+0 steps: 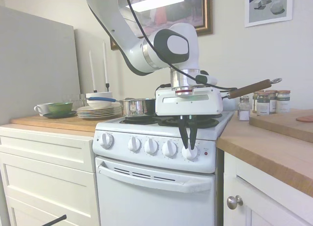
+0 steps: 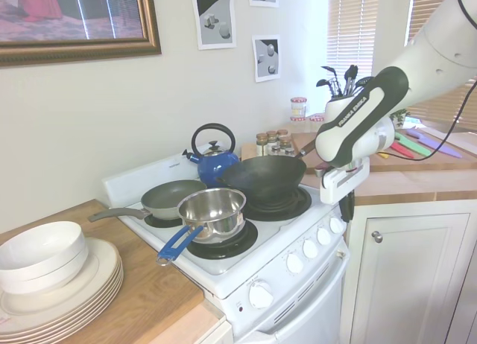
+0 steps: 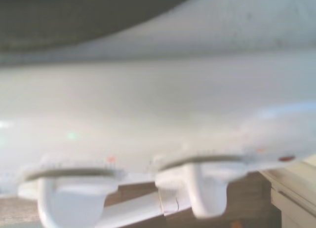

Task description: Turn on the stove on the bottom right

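1. Nearest thing is the stove (image 1: 156,172), a white range wedged between two wooden benches, and everything else here is placed off it. Its front panel carries a row of five round white knobs (image 1: 151,146), with a small red indicator light (image 1: 206,153) just past the rightmost knob (image 1: 190,152).
2. The gripper (image 1: 188,146) hangs straight down over the stove's front edge with its dark fingers (image 1: 183,132) closed in front of that rightmost knob. They sit close together, but I honestly can't tell if they're touching the knob.
3. The wrist view is a blurry close-up of the stove's panel with two knobs (image 3: 197,181) in it, nothing sharper than that.
4. On the stove top, the front burner on the side away from the gripper has a steel saucepan (image 2: 213,210) with a blue handle. Behind it sits a grey frying pan (image 2: 170,197).
5. On the gripper's side of the stove top there's a black wok (image 2: 262,179) with a wooden handle, and a blue kettle (image 2: 214,161) just behind it, near the stove's back.
6. On the bench (image 1: 54,121) beside the saucepan side of the stove there's a stack of plates (image 1: 95,111) with a white bowl on top.
7. The bench (image 1: 264,147) on the other side of the stove holds a cluster of spice jars (image 1: 266,101) back near the wall.
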Robot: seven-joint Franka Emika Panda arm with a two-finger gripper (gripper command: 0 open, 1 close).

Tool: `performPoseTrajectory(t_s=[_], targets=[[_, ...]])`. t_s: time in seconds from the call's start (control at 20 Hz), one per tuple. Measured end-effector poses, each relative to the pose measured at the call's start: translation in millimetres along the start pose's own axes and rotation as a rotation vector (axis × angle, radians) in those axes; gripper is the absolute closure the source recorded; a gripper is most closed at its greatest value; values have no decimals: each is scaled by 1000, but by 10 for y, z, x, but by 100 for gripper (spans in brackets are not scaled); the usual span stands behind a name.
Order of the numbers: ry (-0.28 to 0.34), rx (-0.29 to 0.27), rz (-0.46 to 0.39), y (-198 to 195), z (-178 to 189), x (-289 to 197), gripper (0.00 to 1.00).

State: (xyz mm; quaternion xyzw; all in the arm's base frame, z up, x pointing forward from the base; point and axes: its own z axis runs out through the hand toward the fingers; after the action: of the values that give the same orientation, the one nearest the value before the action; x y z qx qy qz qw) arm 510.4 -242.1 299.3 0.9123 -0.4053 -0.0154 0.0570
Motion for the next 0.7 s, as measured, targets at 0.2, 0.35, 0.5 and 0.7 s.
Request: performPoseTrajectory(t_s=[0.2, 0.35, 0.5, 0.7], targets=[[0, -4, -6, -46, 23, 20, 100], [-3, -6, -8, -58, 36, 13, 100], [-9, -10, -14, -86, 55, -4, 100], [-12, -13, -20, -121, 89, -19, 100]])
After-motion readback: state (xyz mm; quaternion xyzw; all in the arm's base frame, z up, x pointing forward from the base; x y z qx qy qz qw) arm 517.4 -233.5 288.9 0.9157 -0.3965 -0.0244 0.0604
